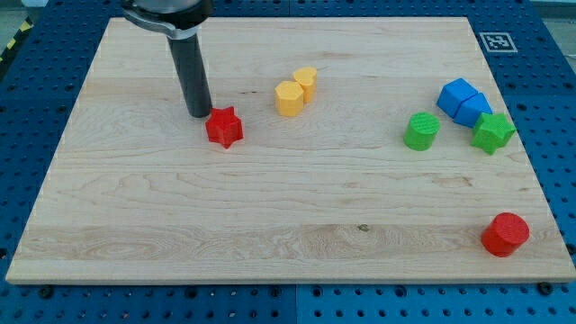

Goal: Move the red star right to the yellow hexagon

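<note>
- Red star (224, 127): lies to the lower left of the yellow hexagon (289, 98), near it but clearly apart; not delivered.
- My tip (199, 114): rests at the star's upper-left edge, touching or nearly so, on the side away from the hexagon.
- Grasp: none possible; a bare rod holding nothing.
- Judgement: approach made; the rightward push, slightly upward in view, remains.

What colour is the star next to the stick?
Red star, beside my tip; camera view.
</note>
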`<action>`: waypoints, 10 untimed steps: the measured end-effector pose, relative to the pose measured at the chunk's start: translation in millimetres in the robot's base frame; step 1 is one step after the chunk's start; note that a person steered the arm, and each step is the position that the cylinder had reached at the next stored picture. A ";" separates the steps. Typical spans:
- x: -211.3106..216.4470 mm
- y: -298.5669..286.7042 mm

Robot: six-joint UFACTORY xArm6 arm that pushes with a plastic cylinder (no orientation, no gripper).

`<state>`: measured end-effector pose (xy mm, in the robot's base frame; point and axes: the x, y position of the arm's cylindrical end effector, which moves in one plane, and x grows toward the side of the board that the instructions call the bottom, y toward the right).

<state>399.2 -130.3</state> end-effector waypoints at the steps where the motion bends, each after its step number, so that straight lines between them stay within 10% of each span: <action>1: 42.0 -32.8; 2: 85.6 -32.9; 6: 9.3 58.0; 8: 76.8 59.0; 10: 113.7 177.3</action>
<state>512.9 46.9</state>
